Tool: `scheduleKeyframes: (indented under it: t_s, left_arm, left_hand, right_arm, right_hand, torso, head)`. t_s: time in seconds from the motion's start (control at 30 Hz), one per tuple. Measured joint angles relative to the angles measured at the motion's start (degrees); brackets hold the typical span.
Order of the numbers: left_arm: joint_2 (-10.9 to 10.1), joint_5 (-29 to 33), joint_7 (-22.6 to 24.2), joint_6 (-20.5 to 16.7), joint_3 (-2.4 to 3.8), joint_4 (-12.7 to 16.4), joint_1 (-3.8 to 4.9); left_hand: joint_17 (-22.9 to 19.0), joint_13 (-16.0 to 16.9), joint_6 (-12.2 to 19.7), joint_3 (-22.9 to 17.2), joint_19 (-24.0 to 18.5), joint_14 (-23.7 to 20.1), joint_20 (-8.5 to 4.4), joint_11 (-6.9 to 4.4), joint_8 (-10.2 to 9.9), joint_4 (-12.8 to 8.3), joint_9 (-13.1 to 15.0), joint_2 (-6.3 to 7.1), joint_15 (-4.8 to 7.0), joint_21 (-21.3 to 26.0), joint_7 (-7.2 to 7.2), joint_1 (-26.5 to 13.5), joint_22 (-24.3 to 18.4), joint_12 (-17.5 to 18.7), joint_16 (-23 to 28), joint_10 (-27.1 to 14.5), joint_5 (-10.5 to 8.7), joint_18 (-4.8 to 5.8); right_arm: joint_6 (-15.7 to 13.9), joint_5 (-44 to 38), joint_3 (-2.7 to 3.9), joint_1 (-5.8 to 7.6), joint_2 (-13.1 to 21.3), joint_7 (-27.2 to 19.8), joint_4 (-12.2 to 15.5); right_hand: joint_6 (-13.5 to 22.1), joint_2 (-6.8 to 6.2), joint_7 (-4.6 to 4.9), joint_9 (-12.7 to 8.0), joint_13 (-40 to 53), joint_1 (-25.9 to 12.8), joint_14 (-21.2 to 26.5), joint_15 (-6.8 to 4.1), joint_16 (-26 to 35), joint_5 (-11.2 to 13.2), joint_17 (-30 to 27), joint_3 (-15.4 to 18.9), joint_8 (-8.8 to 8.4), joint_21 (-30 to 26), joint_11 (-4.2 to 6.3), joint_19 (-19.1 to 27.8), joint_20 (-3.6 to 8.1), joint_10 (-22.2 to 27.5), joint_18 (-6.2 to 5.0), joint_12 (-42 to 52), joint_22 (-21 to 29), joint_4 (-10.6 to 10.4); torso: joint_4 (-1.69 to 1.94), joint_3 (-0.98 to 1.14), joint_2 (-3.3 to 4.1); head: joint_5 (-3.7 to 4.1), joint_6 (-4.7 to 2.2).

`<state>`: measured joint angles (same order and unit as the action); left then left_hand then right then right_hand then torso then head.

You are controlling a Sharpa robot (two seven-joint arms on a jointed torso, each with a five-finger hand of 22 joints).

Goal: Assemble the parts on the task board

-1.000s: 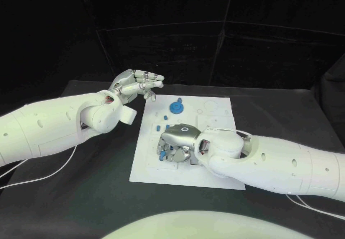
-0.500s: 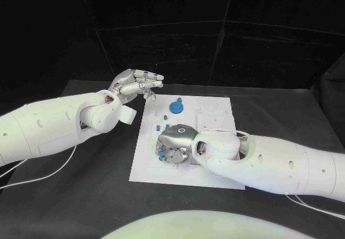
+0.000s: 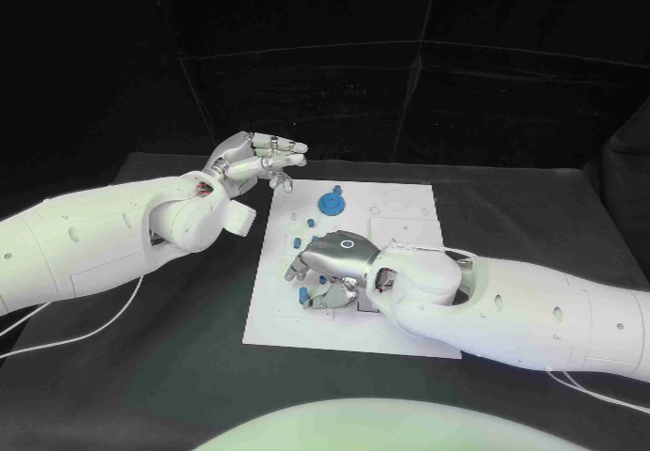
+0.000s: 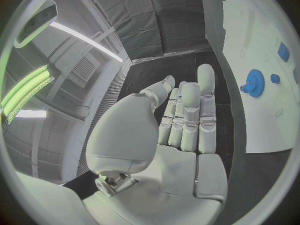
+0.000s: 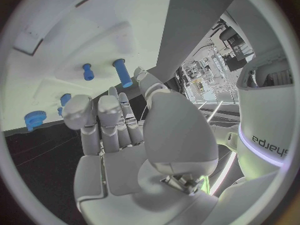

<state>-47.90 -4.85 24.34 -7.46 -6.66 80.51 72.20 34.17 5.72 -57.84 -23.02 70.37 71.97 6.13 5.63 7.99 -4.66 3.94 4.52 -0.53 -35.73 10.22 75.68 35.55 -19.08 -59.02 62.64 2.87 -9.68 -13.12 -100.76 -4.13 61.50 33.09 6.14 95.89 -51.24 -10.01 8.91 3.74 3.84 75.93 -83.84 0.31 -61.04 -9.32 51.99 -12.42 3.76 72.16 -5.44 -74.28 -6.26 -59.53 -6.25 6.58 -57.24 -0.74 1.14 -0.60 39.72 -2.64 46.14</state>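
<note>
While the small blue plastic parts lie scattered on the flat white task board (image 3: 407, 221) in the middle of the black bench (image 3: 542, 202), none of them is now held. A blue toothed gear (image 3: 333, 200) sits toward the far end of the board, a few short blue pegs (image 3: 310, 223) lie just nearer, and another small blue peg (image 3: 303, 295) stands on the board at the near side of the right hand's fingers.

Over the last second the silver right hand (image 3: 330, 270) has shifted a little toward the board's left edge and its fingers (image 3: 296, 266) have lifted and opened out; they now stand loosely spread, and the right wrist view shows them empty, with a longer blue cylinder (image 5: 122, 72) and a blue peg (image 5: 88, 72) on the board beyond the fingertips. My reading is that the hand has just let go of a peg it set upright on the board, so the assembly has advanced a little.

Beyond the board's far left corner, the silver left hand (image 3: 257, 160) has stayed where it was, hovering with its fingers (image 4: 187, 117) together and slightly curled, holding nothing.
</note>
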Motion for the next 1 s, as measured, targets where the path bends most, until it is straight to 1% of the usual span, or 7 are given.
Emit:
scheduleKeyframes:
  t_s: [0.2,0.33,0.47,0.53,0.6,0.73,1.0]
  left_arm:
    - [-0.1,0.0,0.0,0.0,-0.01,0.0,0.00]
    - [-0.3,0.0,-0.1,0.0,-0.01,0.1,0.00]
    - [-0.5,0.0,-0.1,0.0,-0.03,0.2,0.00]
    - [-0.6,0.0,-0.1,0.0,-0.03,0.3,0.00]
    - [-0.7,0.0,-0.1,0.0,-0.04,0.4,0.00]
    - [-0.7,0.0,-0.1,0.0,-0.13,0.7,0.00]
    - [-1.0,0.0,0.0,-0.1,-0.88,1.0,0.00]
  left_hand:
    - [0.0,0.0,0.0,0.0,0.0,0.0,0.00,0.00,0.0,0.0,0.0,0.00,0.00,0.0,0.00,0.0,0.0,0.0,0.0,0.0,0.00,0.00]
    - [0.0,0.0,0.0,0.0,0.0,0.0,0.00,0.00,0.0,0.0,0.0,0.00,0.00,0.0,0.00,0.0,0.0,0.0,0.0,0.0,0.00,0.00]
    - [0.0,0.0,0.0,0.0,0.0,0.0,0.00,0.00,0.0,0.0,0.0,0.00,0.00,0.0,0.00,0.0,0.0,0.0,0.0,0.0,0.00,0.00]
    - [0.0,0.0,0.0,0.0,0.0,0.0,0.00,0.00,0.0,0.0,0.0,0.00,0.00,0.0,0.00,0.0,0.0,0.0,0.0,0.0,0.00,0.00]
    - [0.0,0.0,0.0,0.0,0.0,0.0,0.00,0.00,0.0,0.0,0.0,0.00,0.00,0.0,0.00,0.0,0.0,0.0,0.0,0.0,0.00,0.00]
    - [0.0,0.0,0.0,0.0,0.0,0.0,0.00,0.00,0.0,0.0,0.0,0.00,0.00,0.2,0.00,0.0,0.0,0.0,0.0,0.0,0.00,0.00]
    - [-0.1,0.0,0.0,0.2,0.0,0.0,0.00,0.00,0.0,-0.2,0.0,0.00,0.00,0.2,0.00,0.0,0.0,0.0,0.0,0.0,0.00,0.00]
  right_arm:
    - [-3.2,2.2,0.02,0.01,5.1,-1.6,3.4]
    - [-5.3,7.8,0.47,1.02,11.7,-2.2,6.4]
    - [-6.6,15.3,0.98,2.59,18.0,-1.7,8.1]
    - [-6.7,18.8,0.98,2.85,20.7,-0.9,8.8]
    - [-6.7,22.1,0.98,3.03,23.7,0.6,9.6]
    - [-6.2,25.3,0.99,3.23,27.7,4.5,10.5]
    - [-4.6,24.9,0.94,3.13,31.4,11.5,12.5]
  right_hand:
    - [-0.1,0.94,0.14,0.2,0.1,0.9,0.0,0.00,0.0,-0.4,0.0,4.0,0.00,-0.1,-0.06,0.2,-0.17,0.1,0.00,2.2,0.3,-0.3]
    - [-3.7,2.83,0.24,0.8,1.1,1.0,0.0,0.00,0.0,-0.5,0.1,5.1,1.28,1.1,0.62,-1.1,0.24,-6.7,0.01,6.2,-2.0,-1.0]
    - [-7.3,3.01,-1.59,1.4,5.0,-0.4,-0.1,-1.97,0.0,-1.2,0.2,6.8,3.31,4.9,2.88,-4.4,1.63,-17.2,0.10,13.4,-8.2,-2.4]
    - [-8.9,2.93,-2.64,1.7,12.9,-1.6,-0.1,-3.04,0.0,-2.6,0.2,8.2,4.26,7.1,4.14,-6.1,2.71,-21.1,1.48,21.9,-11.8,-3.1]
    - [-9.7,3.41,-3.46,2.1,32.1,-2.2,-0.2,-3.51,0.2,-4.5,0.2,9.9,4.91,9.5,4.66,-7.7,3.43,-22.4,1.87,39.1,-15.7,-3.9]
    - [-9.7,4.17,-3.46,2.8,44.7,-3.8,-0.2,-3.51,0.3,-7.4,0.3,12.9,5.48,10.8,4.77,-8.1,3.48,-19.9,1.87,49.4,-17.6,-6.3]
    - [-8.9,4.41,-3.12,4.0,67.5,-4.1,-0.2,-3.51,-2.9,-6.8,5.2,18.3,6.22,11.3,4.55,-8.4,3.20,-23.5,2.75,67.8,-17.7,-8.8]
  torso:
    - [-0.08,0.00,-0.08]
    - [-0.10,-0.08,-0.12]
    - [-0.16,-0.10,-0.14]
    - [-0.27,-0.12,-0.15]
    - [-0.44,-0.15,-0.15]
    - [-0.86,-0.16,-0.18]
    - [-1.57,-0.14,-0.25]
  head:
    - [0.25,-0.23]
    - [0.87,-0.51]
    - [1.99,-0.88]
    - [2.64,-1.06]
    - [3.12,-1.22]
    - [3.81,-1.53]
    - [4.64,-1.61]
